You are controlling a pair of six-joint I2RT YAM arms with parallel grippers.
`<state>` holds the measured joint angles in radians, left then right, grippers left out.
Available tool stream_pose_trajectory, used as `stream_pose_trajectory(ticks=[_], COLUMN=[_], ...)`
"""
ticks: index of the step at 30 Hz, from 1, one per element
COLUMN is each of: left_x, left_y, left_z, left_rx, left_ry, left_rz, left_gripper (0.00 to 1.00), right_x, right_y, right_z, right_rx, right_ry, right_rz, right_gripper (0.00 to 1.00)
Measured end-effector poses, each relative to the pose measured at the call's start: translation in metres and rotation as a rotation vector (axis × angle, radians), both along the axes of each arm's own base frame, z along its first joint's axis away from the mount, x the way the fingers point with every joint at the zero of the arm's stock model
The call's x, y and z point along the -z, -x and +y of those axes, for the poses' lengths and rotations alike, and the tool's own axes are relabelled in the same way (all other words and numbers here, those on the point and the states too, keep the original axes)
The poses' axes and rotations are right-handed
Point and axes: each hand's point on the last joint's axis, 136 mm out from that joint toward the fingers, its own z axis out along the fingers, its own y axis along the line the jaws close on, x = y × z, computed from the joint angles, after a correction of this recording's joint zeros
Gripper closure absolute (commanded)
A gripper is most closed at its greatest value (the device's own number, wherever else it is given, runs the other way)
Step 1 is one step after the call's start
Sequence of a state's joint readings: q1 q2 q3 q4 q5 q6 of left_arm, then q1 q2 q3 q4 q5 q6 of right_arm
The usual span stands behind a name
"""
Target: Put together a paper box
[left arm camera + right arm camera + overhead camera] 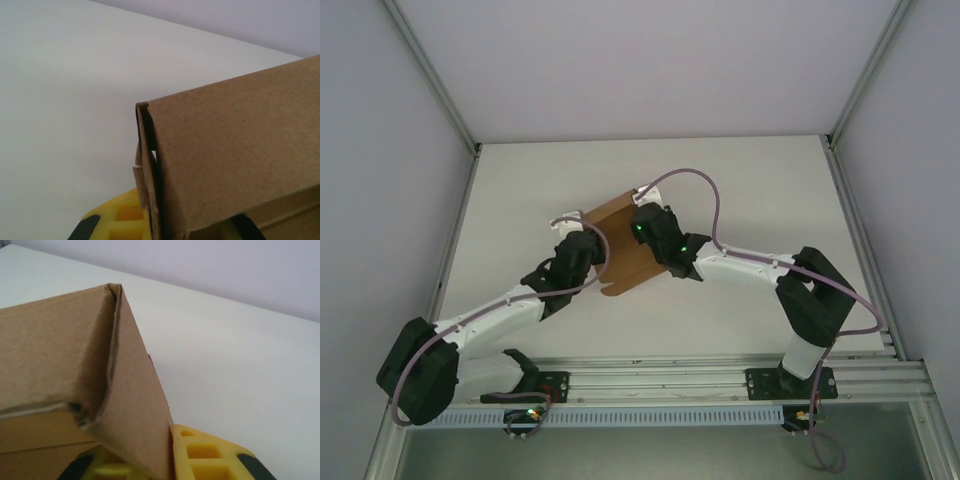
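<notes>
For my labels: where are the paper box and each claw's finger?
paper box (628,256), top view, brown panel.
left claw finger (120,221), left wrist view, yellow body.
right claw finger (202,441), right wrist view, yellow body.

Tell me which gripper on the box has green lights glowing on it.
The right gripper, at the right edge of the box: two green lights glow on its wrist. The left gripper, at the left edge, shows none.
</notes>
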<state>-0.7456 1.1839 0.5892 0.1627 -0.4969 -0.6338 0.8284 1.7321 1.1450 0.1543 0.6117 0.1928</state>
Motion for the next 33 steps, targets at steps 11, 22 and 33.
stream_pose_trajectory(ticks=[11,22,33], left_x=[-0.007,0.007,-0.006], left_y=[-0.004,0.005,0.009], left_z=[-0.011,-0.006,-0.009], left_rx=[-0.071,-0.077,-0.022], left_ry=[0.067,0.033,0.041], left_rz=[0.087,0.142,0.117], left_gripper=[1.0,1.0,1.0], right_x=[-0.005,0.017,0.001], right_y=[-0.012,-0.003,0.018], right_z=[-0.017,-0.006,-0.005], right_rx=[0.24,-0.054,-0.307], right_ry=[0.177,0.137,0.018], right_rz=[-0.119,-0.047,-0.01], right_gripper=[1.0,0.79,0.62])
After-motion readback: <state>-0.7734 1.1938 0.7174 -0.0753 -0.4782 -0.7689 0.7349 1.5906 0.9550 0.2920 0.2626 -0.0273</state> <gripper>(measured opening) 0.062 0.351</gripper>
